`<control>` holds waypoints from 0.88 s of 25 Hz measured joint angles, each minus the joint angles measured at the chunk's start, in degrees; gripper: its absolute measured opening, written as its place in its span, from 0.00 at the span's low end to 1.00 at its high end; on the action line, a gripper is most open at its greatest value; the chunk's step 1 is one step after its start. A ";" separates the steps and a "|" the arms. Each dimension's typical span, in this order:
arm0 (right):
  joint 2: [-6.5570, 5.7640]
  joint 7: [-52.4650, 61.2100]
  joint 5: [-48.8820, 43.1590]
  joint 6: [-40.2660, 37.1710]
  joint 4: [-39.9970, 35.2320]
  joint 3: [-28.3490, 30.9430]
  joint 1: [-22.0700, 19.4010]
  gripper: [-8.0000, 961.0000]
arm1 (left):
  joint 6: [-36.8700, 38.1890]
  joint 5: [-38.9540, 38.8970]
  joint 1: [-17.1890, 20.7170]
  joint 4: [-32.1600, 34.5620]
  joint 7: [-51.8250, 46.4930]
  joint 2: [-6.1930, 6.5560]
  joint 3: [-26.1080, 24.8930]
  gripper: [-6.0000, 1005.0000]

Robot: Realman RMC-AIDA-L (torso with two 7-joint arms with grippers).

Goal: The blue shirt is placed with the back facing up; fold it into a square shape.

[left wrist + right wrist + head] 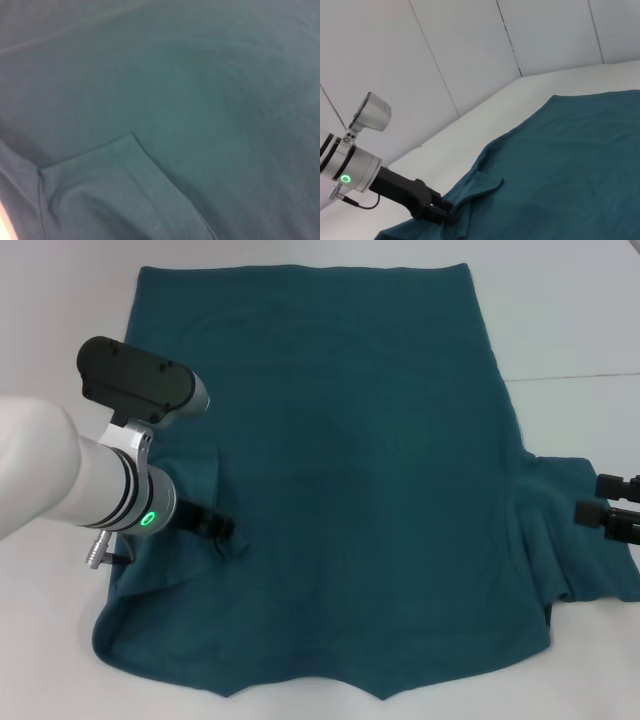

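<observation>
Left pincer [228, 531] closing on blue shirt's [350, 490] sleeve; shirt's length runs away from robot.

Left gripper [225, 530]: I see its fingertips buried in the folded sleeve of the blue shirt [350, 490]; whether they pinch cloth I cannot tell.
Right gripper [600, 502]: cut off by the head view's right edge; only two black tips show.
Left wrist view: blurred, all cloth, no fingers visible.
Shirt's neckline: just inside the head view's bottom edge.
</observation>
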 joint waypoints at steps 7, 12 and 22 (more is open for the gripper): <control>0.20 0.11 0.00 0.00 0.00 0.00 0.03 0.80 | -0.04 -0.05 -0.20 -0.18 -0.03 -0.01 0.11 0.28; 0.27 0.17 0.00 0.00 0.00 0.00 0.02 0.80 | -0.05 -0.07 -0.43 -0.77 -0.08 0.01 0.02 0.13; 0.27 -0.03 0.00 0.00 0.67 0.23 -0.02 0.80 | -0.58 -0.68 -1.98 -0.81 -0.42 0.01 0.13 0.00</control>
